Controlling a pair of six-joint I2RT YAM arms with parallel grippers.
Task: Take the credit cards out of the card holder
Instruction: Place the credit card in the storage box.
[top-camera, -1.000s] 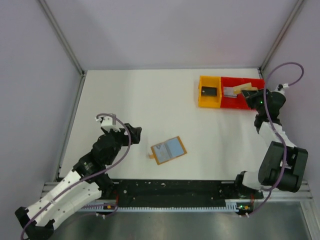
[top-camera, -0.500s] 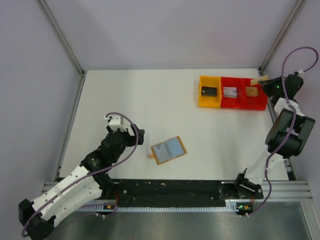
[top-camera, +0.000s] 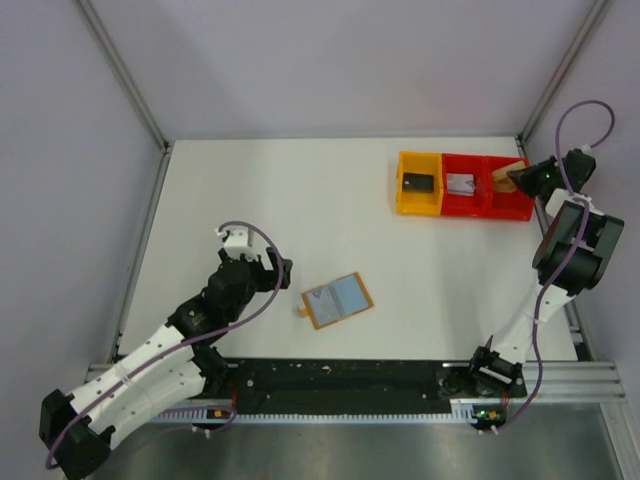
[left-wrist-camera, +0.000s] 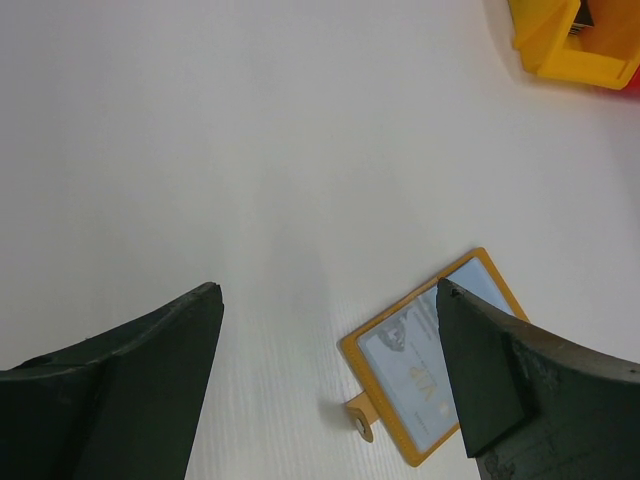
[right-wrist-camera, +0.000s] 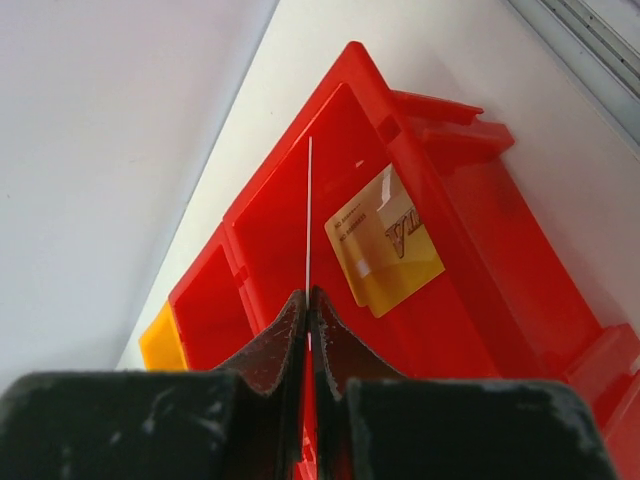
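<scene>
The card holder (top-camera: 337, 300) lies open on the white table, tan-rimmed with a grey-blue inner face, and a pale credit card (left-wrist-camera: 425, 362) with print sits in it. My left gripper (top-camera: 283, 272) hovers open just left of it; in the left wrist view its open gripper (left-wrist-camera: 328, 290) frames the holder's (left-wrist-camera: 385, 330) left corner and snap tab without touching. My right gripper (right-wrist-camera: 308, 292) is shut on a thin card (right-wrist-camera: 309, 200) seen edge-on, tan from above, over the right end of the red tray (right-wrist-camera: 500, 280). A gold card (right-wrist-camera: 385, 240) lies in that compartment.
A yellow tray (top-camera: 400, 185) holding a black card (top-camera: 417, 183) adjoins the red tray (top-camera: 480, 212), which has a silver card (top-camera: 460, 183) in its left compartment. Enclosure walls and a metal post (top-camera: 565, 65) stand close behind the right arm.
My right gripper, still shut on the thin card, swung from over the tray's silver-card compartment out to the far right, then settled over the right compartment. My left arm reached closer to the holder.
</scene>
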